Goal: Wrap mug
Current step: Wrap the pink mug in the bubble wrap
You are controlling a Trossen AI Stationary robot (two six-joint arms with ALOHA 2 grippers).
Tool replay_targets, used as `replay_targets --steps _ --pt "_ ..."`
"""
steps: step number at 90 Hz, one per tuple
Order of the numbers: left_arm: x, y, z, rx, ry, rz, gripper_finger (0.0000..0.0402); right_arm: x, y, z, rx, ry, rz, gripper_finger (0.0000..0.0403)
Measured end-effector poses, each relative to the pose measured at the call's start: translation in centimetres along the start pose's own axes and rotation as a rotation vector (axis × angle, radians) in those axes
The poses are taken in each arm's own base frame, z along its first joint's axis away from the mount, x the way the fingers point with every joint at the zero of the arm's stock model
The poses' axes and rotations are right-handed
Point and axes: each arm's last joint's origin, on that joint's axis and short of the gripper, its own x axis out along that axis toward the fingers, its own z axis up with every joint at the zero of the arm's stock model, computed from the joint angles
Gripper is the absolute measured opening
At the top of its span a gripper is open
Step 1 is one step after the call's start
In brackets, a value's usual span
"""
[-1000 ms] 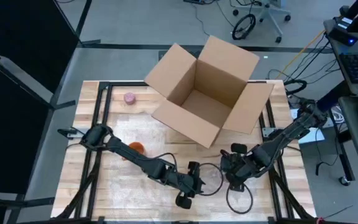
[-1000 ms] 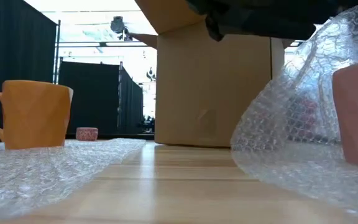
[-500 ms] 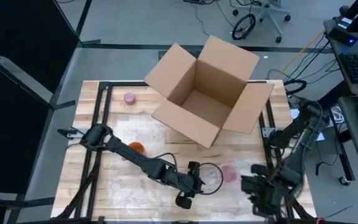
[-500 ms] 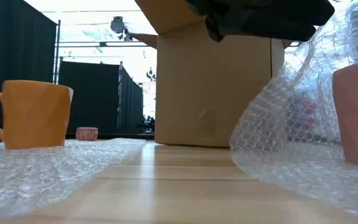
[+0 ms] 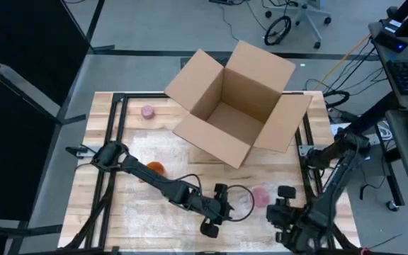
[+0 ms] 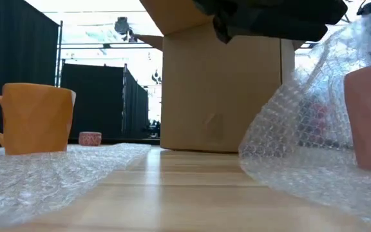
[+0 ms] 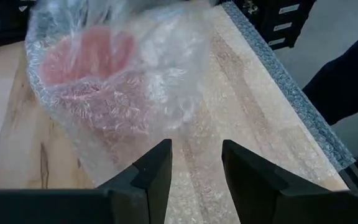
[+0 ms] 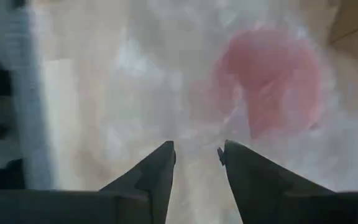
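Note:
A pink mug [image 5: 261,197] stands near the table's front, with clear bubble wrap [image 6: 301,129] raised around it. In the left wrist view the wrap lies over the mug [image 7: 89,68]. My left gripper [image 7: 196,168] is just left of the mug, open, with wrap [image 7: 194,134] showing between and beyond its fingers. My right gripper [image 8: 196,158] is open to the right of the mug and nearer the front edge [image 5: 283,204]. It looks at the covered mug [image 8: 272,74] and has nothing between its fingers. My left gripper has its fingers on either side of a strip of the bubble wrap close to the mug. I cannot tell whether they touch the wrap.
An open cardboard box [image 5: 236,103] fills the far middle of the table. An orange mug [image 6: 34,119] stands on more bubble wrap [image 6: 44,177] at the left. A small pink object [image 5: 148,111] sits at the far left. Black frame rails [image 5: 112,134] run along both sides.
My right gripper has drawn back from the pink mug toward the table's near right corner, then come a little way back to the left. The wrap stays raised around the mug, and the mug has not moved.

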Motion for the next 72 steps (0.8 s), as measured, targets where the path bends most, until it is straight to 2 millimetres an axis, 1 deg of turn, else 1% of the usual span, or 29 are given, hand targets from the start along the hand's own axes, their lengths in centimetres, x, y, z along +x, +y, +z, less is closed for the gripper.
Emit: replay_targets --steps 14,25,34,41,51,64,72 --pt "0.0 0.0 0.0 0.0 0.0 0.0 0.0131 1.0 -1.1 1.8 -0.05 0.008 -0.037 0.0128" --pt "0.0 0.0 0.0 0.0 0.0 0.0 0.0131 1.8 -2.3 3.2 -0.054 0.028 -0.068 0.0128" --pt "0.0 0.0 0.0 0.0 0.0 0.0 0.0131 2.8 -3.1 3.8 -0.067 0.061 -0.073 0.0128" --pt "0.0 0.0 0.0 0.0 -0.001 0.0 0.0131 3.9 -3.7 4.0 -0.076 0.122 -0.048 0.0128" --pt "0.0 0.0 0.0 0.0 -0.001 0.0 0.0131 6.0 -4.4 4.0 -0.069 0.183 0.017 0.0128" --pt "-0.1 0.0 0.1 -0.001 -0.002 0.0 0.0131 8.8 -5.0 3.6 -0.044 0.202 0.104 0.0127" --pt "0.0 0.0 0.1 -0.002 -0.006 0.0 0.0131 10.0 -5.5 3.5 -0.007 0.202 0.154 0.0127"
